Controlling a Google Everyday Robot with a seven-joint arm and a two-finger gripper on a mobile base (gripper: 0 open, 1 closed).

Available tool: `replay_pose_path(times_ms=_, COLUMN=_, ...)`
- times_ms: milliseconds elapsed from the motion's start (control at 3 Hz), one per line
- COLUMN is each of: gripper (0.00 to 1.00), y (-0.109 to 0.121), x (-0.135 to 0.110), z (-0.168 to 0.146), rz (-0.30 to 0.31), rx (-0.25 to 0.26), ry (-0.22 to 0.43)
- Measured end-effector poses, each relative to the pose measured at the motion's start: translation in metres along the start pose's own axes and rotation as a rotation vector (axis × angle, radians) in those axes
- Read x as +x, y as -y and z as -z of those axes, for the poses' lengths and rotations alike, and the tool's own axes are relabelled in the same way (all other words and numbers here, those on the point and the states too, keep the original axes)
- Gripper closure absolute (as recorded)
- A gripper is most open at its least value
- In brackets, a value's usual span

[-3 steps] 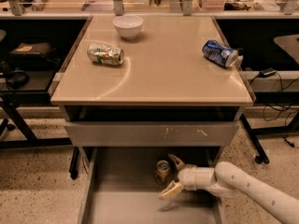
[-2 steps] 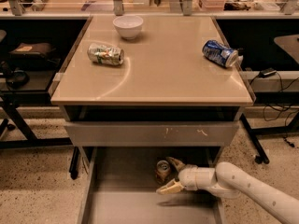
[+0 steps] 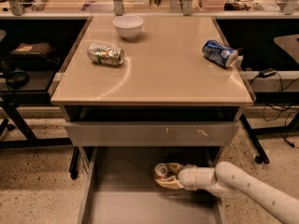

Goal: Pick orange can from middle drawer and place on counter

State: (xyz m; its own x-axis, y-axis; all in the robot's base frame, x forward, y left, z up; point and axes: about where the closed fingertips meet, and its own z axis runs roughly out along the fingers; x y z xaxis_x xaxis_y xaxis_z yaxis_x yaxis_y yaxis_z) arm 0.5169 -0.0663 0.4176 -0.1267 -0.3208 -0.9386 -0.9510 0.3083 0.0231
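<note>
Camera view: on the counter, a crushed can lay at the left, with a bowl behind it. Below the front panel, the drawer stood open. The orange can sat at the back of the drawer floor, right of centre, silver top facing the camera. The gripper was at the can, reaching in from the right on the arm; whether it had closed on the can could not be determined. A blue can lay at the counter's right edge. Handling assessment: the orange can was probably light, with thin, smooth walls, so liable to slip under a weak hold and to dent under a hard one. Recommended hold: across the round body at mid-height, clear of the top rim and tab, with moderate force.
</note>
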Motion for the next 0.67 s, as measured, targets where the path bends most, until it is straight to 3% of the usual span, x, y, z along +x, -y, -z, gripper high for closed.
replay_pose_path(times_ms=333, gripper=0.88, y=0.000, x=0.000, z=0.000, rz=0.000, rx=0.000, ry=0.000)
replay_pose_path(times_ms=667, gripper=1.00, y=-0.008, x=-0.014, z=0.025, rz=0.001, rx=0.021, ry=-0.012)
